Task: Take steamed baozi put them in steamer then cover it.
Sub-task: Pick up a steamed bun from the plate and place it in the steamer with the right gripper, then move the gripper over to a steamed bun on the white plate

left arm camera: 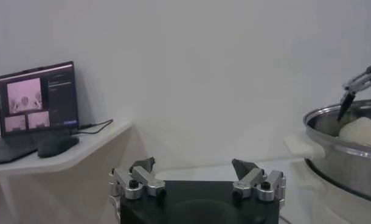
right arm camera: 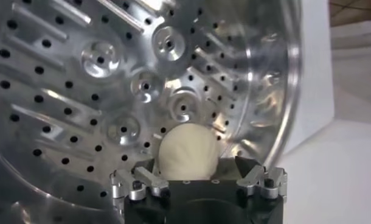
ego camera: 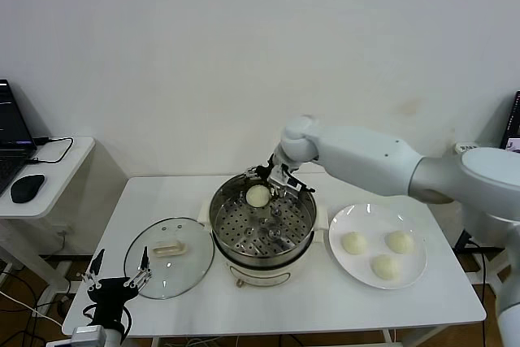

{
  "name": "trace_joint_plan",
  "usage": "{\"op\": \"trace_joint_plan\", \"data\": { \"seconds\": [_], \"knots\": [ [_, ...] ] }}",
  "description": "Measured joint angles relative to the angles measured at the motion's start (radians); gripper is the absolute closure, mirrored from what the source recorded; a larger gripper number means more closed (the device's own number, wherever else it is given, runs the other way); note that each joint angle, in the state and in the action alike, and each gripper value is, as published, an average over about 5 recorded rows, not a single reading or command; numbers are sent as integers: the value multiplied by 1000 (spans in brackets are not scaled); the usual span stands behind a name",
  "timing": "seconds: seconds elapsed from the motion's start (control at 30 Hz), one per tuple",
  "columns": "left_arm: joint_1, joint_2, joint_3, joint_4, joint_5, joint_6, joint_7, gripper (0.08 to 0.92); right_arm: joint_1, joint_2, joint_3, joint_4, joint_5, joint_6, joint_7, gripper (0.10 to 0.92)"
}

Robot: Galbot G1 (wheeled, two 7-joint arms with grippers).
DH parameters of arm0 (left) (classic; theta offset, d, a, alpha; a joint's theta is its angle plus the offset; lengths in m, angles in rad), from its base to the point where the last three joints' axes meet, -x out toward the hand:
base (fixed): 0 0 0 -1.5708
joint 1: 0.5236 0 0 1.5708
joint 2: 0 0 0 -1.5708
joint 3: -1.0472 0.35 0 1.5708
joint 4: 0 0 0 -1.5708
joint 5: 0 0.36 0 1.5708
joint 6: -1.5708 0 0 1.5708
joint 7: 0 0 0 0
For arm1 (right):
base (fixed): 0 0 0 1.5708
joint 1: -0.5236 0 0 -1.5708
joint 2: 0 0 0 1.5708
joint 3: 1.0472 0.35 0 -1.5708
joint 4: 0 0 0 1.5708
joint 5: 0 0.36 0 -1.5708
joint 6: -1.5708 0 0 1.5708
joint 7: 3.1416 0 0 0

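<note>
The steamer stands mid-table, and its perforated tray fills the right wrist view. One baozi lies on the tray at the back left. My right gripper hangs over the pot's back rim. In the right wrist view its jaws stand open around that baozi, with a gap on one side. Three more baozi lie on the white plate to the right. The cover lies flat to the left of the pot. My left gripper is parked open and empty by the table's front left corner.
A side table at the far left carries a laptop and a mouse. The steamer's wall and the baozi show at the edge of the left wrist view. The wall stands close behind the table.
</note>
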Motion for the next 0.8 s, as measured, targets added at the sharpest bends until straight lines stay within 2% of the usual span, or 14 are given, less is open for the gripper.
{"op": "trace_joint_plan", "data": {
  "seconds": [0.37, 0.57, 0.8],
  "knots": [
    [0, 15, 0, -24, -4, 10, 2, 177, 157, -220, -35, 249, 227, -364, -106, 203],
    [1, 30, -3, -37, -12, 16, 2, 177, 173, -391, -22, 357, 257, -491, -143, 203],
    [4, 43, -2, -31, -12, 18, 2, 177, 115, -567, 23, 424, 238, -564, -175, 203]
  ]
}}
